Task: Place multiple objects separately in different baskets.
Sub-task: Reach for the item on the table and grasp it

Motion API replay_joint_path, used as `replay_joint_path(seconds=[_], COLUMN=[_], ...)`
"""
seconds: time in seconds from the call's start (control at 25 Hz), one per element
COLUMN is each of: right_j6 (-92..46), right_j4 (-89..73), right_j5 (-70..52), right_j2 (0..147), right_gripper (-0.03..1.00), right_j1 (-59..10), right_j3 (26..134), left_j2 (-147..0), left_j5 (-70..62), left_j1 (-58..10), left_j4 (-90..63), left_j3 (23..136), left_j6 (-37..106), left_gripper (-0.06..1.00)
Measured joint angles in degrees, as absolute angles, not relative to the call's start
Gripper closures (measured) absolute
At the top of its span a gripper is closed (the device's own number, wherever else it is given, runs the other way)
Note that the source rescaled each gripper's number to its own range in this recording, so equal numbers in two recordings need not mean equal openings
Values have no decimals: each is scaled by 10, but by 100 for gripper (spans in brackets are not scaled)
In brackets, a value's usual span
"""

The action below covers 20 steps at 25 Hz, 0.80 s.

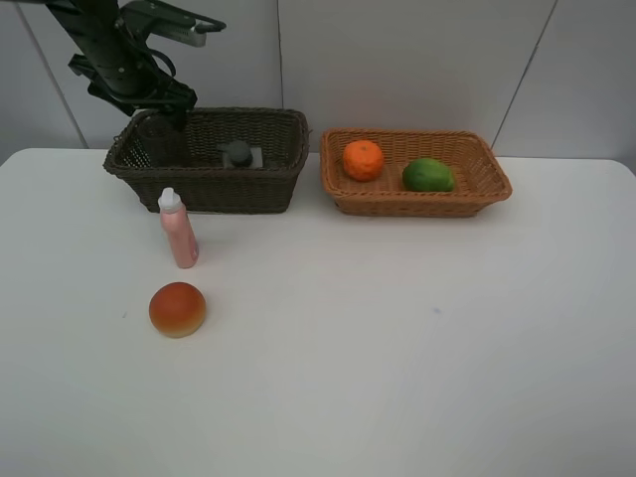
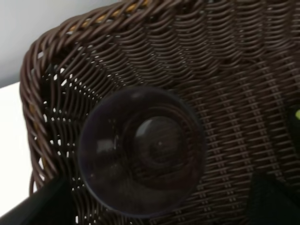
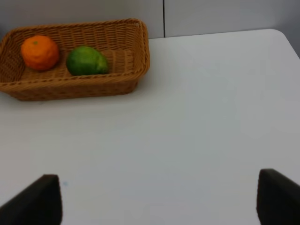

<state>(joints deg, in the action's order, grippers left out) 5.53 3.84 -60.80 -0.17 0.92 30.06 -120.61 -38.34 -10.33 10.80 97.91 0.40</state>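
A translucent purple cup (image 2: 140, 150) stands upright in a corner of the dark brown basket (image 2: 225, 56), seen from above. My left gripper (image 2: 159, 206) hangs over it, open, both fingers clear of the cup. From the high view the left gripper (image 1: 167, 117) is above the left end of the dark basket (image 1: 268, 194), which also holds a grey box (image 1: 238, 154). An orange (image 1: 363, 159) and a green lime (image 1: 428, 175) lie in the light tan basket (image 1: 417, 204). A pink bottle (image 1: 179, 229) and a round bun (image 1: 177, 309) stand on the table. My right gripper (image 3: 159, 201) is open over bare table.
The white table (image 1: 417, 348) stretches wide in front of both baskets. The baskets sit side by side near the back wall. In the right wrist view the tan basket (image 3: 70, 86) with the orange (image 3: 40, 52) and lime (image 3: 86, 61) lies some way off.
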Motion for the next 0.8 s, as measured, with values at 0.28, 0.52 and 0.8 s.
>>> replay_joint_path(seconds=[0.28, 0.52, 0.8], right_j6=[55, 55, 55], right_j4=[38, 38, 38], right_j5=[-608, -608, -608], right_j2=[-2, -2, -2], right_gripper=[13, 13, 13], right_j1=[9, 9, 9], right_j3=[301, 301, 301], left_j2=[-1159, -1120, -1055], left_j5=[-415, -483, -635], left_j1=[-117, -127, -143], left_j4=[108, 102, 92], left_j3=[979, 979, 979], left_j6=[6, -28, -132], left_gripper=[-2, -2, -2])
